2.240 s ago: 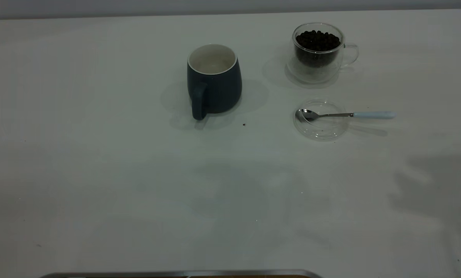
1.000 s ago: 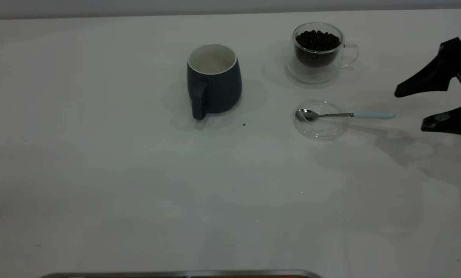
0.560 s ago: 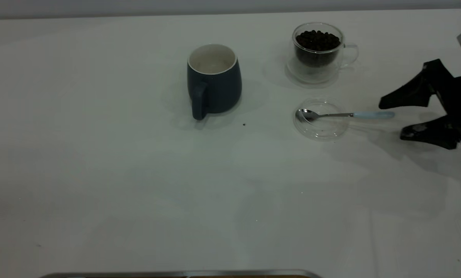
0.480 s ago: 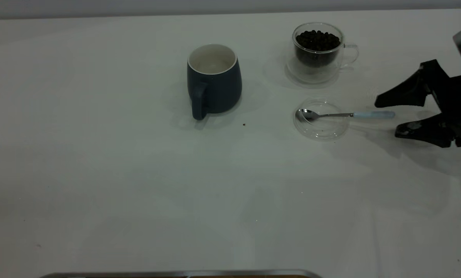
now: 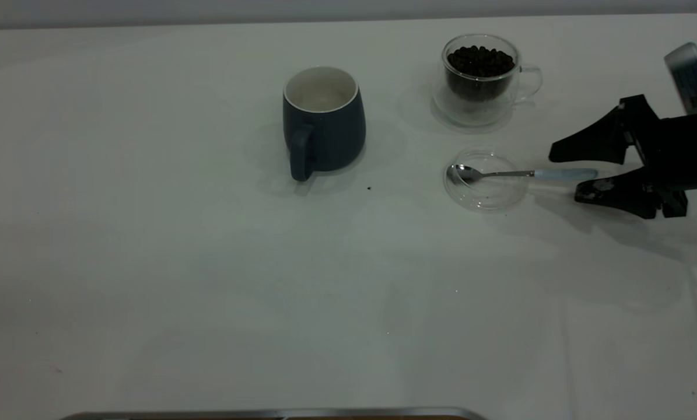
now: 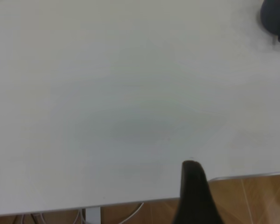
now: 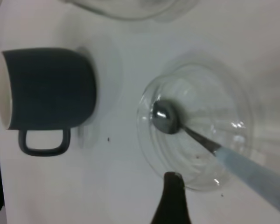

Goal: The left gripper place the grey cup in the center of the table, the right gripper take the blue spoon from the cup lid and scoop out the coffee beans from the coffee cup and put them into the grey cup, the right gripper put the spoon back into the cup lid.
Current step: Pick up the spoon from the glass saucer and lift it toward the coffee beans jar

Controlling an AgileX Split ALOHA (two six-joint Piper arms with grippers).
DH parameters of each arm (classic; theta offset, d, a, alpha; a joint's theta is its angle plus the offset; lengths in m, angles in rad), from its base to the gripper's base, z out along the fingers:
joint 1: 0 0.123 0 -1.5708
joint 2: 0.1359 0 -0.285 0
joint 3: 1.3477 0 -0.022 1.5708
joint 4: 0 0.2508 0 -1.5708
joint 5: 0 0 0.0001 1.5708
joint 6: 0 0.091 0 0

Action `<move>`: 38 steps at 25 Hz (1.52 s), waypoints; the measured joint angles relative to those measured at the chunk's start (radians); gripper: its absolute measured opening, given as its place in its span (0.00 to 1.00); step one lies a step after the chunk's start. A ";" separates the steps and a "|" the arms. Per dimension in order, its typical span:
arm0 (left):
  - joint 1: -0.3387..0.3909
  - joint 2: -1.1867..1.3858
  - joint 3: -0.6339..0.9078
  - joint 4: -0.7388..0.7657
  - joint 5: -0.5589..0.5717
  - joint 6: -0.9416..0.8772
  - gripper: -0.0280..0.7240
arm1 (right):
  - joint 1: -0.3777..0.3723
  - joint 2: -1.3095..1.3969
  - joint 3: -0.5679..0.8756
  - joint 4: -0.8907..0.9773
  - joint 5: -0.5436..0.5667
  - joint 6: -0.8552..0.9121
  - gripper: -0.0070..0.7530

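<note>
White and plain, the surface (image 5: 208, 280) carries the task's things toward its far side. Since a moment ago the right tool (image 5: 564, 175), black with two pointed fingers, has slid in from three o'clock, and its spread fingers now bracket the end of the pale-blue handle of the small metal-bowled blue spoon (image 5: 523, 173) without touching it; by my reading the pickup is about to begin. The spoon's bowl rests in the shallow clear glass cup lid (image 5: 486, 195), handle pointing to three o'clock. At the lid's twelve o'clock stands the clear double-walled glass coffee cup (image 5: 481, 111), filled with dark coffee beans (image 5: 480, 61). At the lid's nine o'clock sits the slate-grey ceramic grey cup (image 5: 324, 125), white inside and empty. Only one finger of the left tool (image 6: 194, 193) shows, parked over the surface's edge; I cannot tell its state.
</note>
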 joint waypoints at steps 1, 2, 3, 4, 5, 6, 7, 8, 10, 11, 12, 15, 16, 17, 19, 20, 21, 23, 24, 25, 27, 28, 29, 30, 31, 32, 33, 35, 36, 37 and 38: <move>0.000 0.000 0.000 0.000 0.000 0.000 0.79 | 0.000 0.002 -0.007 0.000 0.007 -0.008 0.91; 0.000 0.000 0.000 0.000 0.000 0.000 0.79 | 0.000 0.004 -0.013 0.000 0.014 -0.010 0.91; 0.000 0.000 0.000 0.000 0.000 0.000 0.79 | 0.000 0.005 -0.017 0.000 0.019 -0.011 0.90; 0.000 0.000 0.000 0.000 0.000 0.000 0.79 | 0.000 0.005 -0.017 0.000 0.025 -0.012 0.90; 0.000 0.000 0.000 0.000 0.000 0.000 0.79 | 0.000 0.005 -0.018 0.000 0.029 -0.012 0.90; 0.000 0.000 0.000 0.000 0.000 0.000 0.79 | 0.000 0.005 -0.019 0.000 0.034 -0.012 0.90; 0.000 0.000 0.000 0.000 0.000 0.000 0.79 | 0.004 0.005 -0.020 0.000 0.034 -0.011 0.89; 0.000 0.000 0.000 0.000 0.000 0.000 0.79 | 0.006 0.005 -0.022 0.000 0.034 -0.005 0.89; 0.000 0.000 0.000 0.000 0.000 0.000 0.79 | 0.013 0.005 -0.024 0.000 0.034 0.012 0.88; 0.000 0.000 0.000 0.000 0.000 0.000 0.79 | 0.016 0.005 -0.024 0.000 0.034 0.023 0.87; 0.000 0.000 0.000 0.000 0.000 0.000 0.79 | 0.019 0.005 -0.024 0.000 0.034 0.034 0.87; 0.000 0.000 0.000 0.000 0.000 0.000 0.79 | 0.020 0.005 -0.024 0.000 0.035 0.071 0.85; 0.000 0.000 0.000 0.000 0.000 0.000 0.79 | 0.020 0.005 -0.024 0.000 0.035 0.080 0.85; 0.000 0.000 0.000 0.000 0.000 0.000 0.79 | 0.020 0.005 -0.024 0.000 0.035 0.091 0.84; 0.000 0.000 0.000 0.000 0.000 0.000 0.79 | 0.020 0.005 -0.024 0.000 0.035 0.104 0.83; 0.000 0.000 0.000 0.000 0.000 0.000 0.79 | 0.020 0.005 -0.024 0.000 0.035 0.110 0.83; 0.000 0.000 0.000 0.000 0.000 0.000 0.79 | 0.020 0.005 -0.024 0.000 0.035 0.118 0.83; 0.000 0.000 0.000 0.000 0.000 0.000 0.79 | 0.020 0.005 -0.024 0.000 0.034 0.132 0.82; 0.000 0.000 0.000 0.000 0.000 0.000 0.79 | 0.020 0.005 -0.024 0.000 0.033 0.138 0.82; 0.000 0.000 0.000 0.000 0.000 0.000 0.79 | 0.020 0.005 -0.024 0.000 0.033 0.143 0.82; 0.000 0.000 0.000 0.000 0.000 0.000 0.79 | 0.020 0.005 -0.024 0.000 0.033 0.147 0.80; 0.000 0.000 0.000 0.000 0.000 0.000 0.79 | 0.020 0.005 -0.024 0.000 0.033 0.149 0.77; 0.000 0.000 0.000 0.000 0.000 0.002 0.79 | 0.020 0.005 -0.024 0.000 0.033 0.149 0.74; 0.000 0.000 0.000 0.000 0.000 0.002 0.79 | 0.020 0.005 -0.024 0.000 0.033 0.150 0.71; 0.000 0.000 0.000 0.000 0.000 0.002 0.79 | 0.020 0.005 -0.024 0.000 0.033 0.150 0.66; 0.000 0.000 0.000 0.000 0.000 0.002 0.79 | 0.020 0.005 -0.024 0.000 0.033 0.150 0.61; 0.000 0.000 0.000 0.000 0.000 0.002 0.79 | 0.020 0.005 -0.024 0.000 0.033 0.150 0.53; 0.000 0.000 0.000 0.000 0.000 0.002 0.79 | 0.020 0.005 -0.024 0.000 0.033 0.150 0.42; 0.000 0.000 0.000 0.000 0.000 0.002 0.79 | 0.020 0.005 -0.024 0.000 0.033 0.150 0.33; 0.000 0.000 0.000 0.000 0.000 0.002 0.79 | 0.020 0.005 -0.024 0.000 0.033 0.149 0.27; 0.000 0.000 0.000 0.000 0.000 0.002 0.79 | 0.020 0.005 -0.024 0.000 0.034 0.146 0.21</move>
